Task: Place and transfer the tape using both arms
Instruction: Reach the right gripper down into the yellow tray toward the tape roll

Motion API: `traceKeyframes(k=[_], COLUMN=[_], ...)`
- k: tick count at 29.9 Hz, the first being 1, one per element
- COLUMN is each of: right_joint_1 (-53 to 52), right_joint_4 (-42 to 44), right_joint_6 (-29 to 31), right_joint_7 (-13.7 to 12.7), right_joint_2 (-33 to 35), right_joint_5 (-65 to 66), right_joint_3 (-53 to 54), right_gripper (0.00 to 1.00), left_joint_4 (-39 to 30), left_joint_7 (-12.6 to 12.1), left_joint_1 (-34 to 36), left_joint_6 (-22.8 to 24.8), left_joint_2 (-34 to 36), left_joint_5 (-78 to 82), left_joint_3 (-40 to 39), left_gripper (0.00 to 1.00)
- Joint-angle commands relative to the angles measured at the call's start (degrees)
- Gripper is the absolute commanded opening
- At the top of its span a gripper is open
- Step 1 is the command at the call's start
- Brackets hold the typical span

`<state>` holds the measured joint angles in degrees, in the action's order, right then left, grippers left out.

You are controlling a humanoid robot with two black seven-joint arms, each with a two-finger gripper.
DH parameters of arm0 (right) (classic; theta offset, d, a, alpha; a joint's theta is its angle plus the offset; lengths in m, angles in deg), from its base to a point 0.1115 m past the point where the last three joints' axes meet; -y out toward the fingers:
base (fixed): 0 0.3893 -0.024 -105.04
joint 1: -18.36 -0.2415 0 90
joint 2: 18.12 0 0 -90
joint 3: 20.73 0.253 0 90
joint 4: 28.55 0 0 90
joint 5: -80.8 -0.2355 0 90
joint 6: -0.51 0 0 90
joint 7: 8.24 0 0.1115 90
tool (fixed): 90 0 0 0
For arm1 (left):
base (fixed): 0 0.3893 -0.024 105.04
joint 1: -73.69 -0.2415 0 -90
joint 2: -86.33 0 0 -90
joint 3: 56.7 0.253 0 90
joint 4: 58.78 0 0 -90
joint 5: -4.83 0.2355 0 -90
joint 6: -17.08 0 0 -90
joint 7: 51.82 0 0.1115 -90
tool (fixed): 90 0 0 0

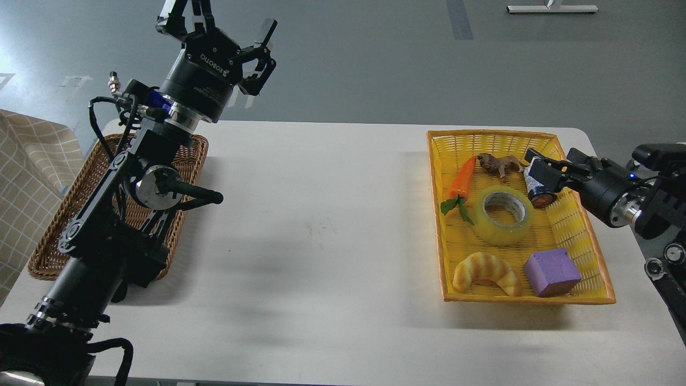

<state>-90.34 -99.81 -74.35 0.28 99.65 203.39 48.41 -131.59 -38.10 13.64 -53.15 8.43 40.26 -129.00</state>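
Observation:
The tape, a translucent yellow roll with a grey-white core, lies flat in the middle of the yellow basket at the table's right. My right gripper reaches in from the right over the basket's far right corner, just up and right of the tape and apart from it. Its dark fingers cannot be told apart. A small cylinder with a blue-white label lies right under it. My left gripper is raised high at the far left, open and empty, far from the tape.
The yellow basket also holds a toy carrot, a brown animal figure, a striped croissant toy and a purple block. A brown wicker basket sits under my left arm. A checked cloth hangs at the left edge.

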Motion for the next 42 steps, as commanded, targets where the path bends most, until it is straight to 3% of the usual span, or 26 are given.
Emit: traceKeyframes(k=[1,25,42], right_joint_1=[0.3,-1.1,-5.4], right_joint_4=[1.7,6.7,10.6], right_joint_6=[-0.5,-2.6,-2.4], right_joint_7=[-0.1,0.3,0.4], right_joint_2=[-1.0,2.1,0.6], right_joint_5=[0.1,2.4,2.4], right_joint_3=[-1.4,-9.5,-16.7], right_gripper=[0.95,0.95,0.96], left_joint_4=[0.2,0.4,0.4], left_joint_7=[0.0,0.3,0.8], left_joint_1=[0.3,-0.8,-1.3], left_joint_6=[0.1,0.4,0.4], left_joint_2=[0.6,1.0,1.0], left_joint_5=[0.1,0.1,0.0], left_joint_3=[0.1,0.1,0.0], left_gripper=[0.98,0.98,0.98])
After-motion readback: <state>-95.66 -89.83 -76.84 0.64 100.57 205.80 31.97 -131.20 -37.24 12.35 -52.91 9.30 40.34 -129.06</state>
